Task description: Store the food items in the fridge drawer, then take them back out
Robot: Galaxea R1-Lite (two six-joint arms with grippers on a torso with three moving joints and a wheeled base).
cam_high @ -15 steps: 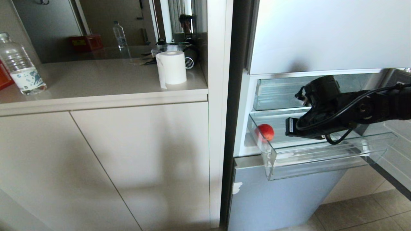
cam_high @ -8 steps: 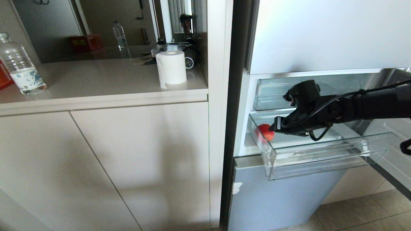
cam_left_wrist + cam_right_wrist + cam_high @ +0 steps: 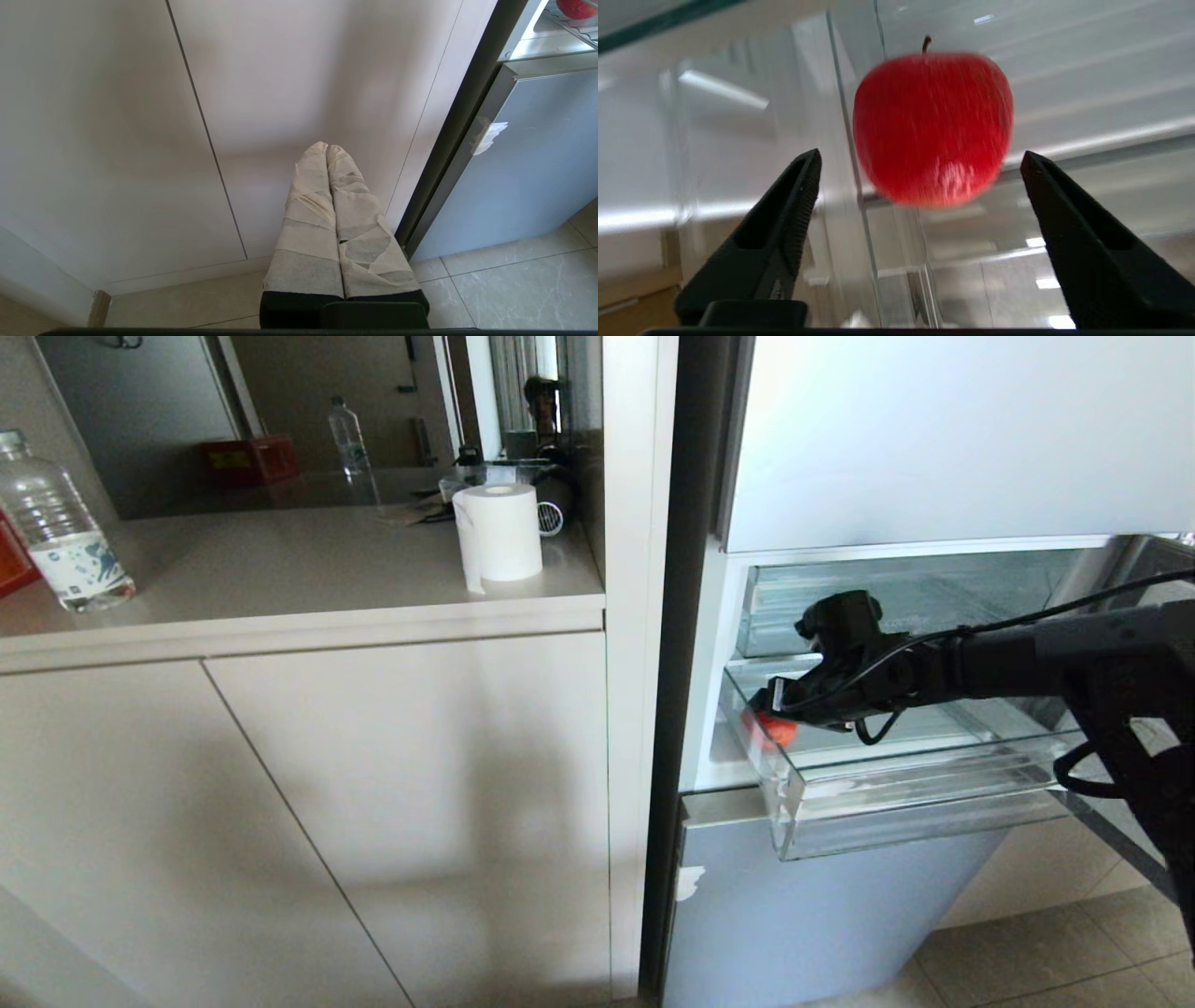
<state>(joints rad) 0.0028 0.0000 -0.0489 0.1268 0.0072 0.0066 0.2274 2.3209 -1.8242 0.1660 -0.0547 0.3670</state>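
- Your right gripper (image 3: 920,158) is standing wide open inside the fridge drawer (image 3: 915,803), its two black fingers (image 3: 784,210) spread well apart and gripping nothing.
- The red apple (image 3: 933,126) is sitting between and just beyond those fingertips; no contact with either finger is showing, and there is open space on both sides of it.
- In the head view, the right gripper (image 3: 770,695) is reaching to the drawer's far left end, where the apple (image 3: 773,730) is lying on the floor close to the clear left wall, partly hidden by the gripper.
- You are working with little room on that side: the drawer's left wall is passing just beside the apple, while the rest of the drawer to the right of it is lying open.
- The drawer is pulled out, its thick front lip standing nearer to you than the apple, and the shallower upper drawer (image 3: 896,602) is sitting above the arm.
- Your left gripper (image 3: 328,154) is hanging well away from the drawer, in front of the cabinet door (image 3: 117,116), its taped fingers (image 3: 310,196) pressed together and empty.
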